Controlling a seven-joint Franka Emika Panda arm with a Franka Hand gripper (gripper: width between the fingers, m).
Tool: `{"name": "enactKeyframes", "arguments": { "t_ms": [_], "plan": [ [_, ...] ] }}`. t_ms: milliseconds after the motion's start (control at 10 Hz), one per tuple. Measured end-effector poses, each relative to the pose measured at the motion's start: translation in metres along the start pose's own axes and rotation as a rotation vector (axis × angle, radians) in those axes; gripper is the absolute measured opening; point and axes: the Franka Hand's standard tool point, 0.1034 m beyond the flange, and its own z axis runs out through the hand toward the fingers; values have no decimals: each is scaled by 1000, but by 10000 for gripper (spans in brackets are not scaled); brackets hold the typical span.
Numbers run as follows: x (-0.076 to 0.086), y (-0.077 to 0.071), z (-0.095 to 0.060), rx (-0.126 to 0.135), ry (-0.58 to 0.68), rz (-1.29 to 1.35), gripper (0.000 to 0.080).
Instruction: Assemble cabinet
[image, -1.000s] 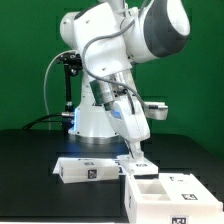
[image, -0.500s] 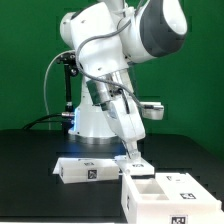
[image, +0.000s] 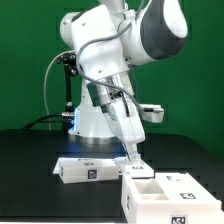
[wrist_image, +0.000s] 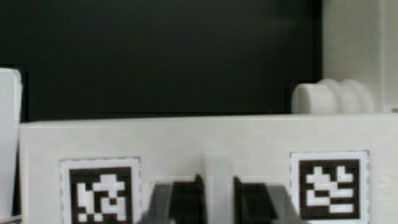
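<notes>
The cabinet box, white with open inner compartments and marker tags, stands at the front on the exterior view's right. A flat white panel with tags lies to its left. My gripper reaches down between them, onto a white piece just behind the box. In the wrist view my gripper has its dark fingers close together, with a thin white edge between them. They stand against a white tagged panel. A white round knob shows beyond that panel.
The robot base and a black stand rise behind the parts. The black table runs to the exterior view's left. A green wall is at the back.
The arm has leaned a little to the exterior view's left and the gripper has stayed at about the same height. The box has shifted slightly to the left and the left panel has not moved.
</notes>
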Motion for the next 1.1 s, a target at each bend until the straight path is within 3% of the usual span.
{"name": "enactKeyframes", "arguments": {
  "t_ms": [1100],
  "plan": [
    [-5, -4, 2, -7, 2, 43, 64]
  ]
}}
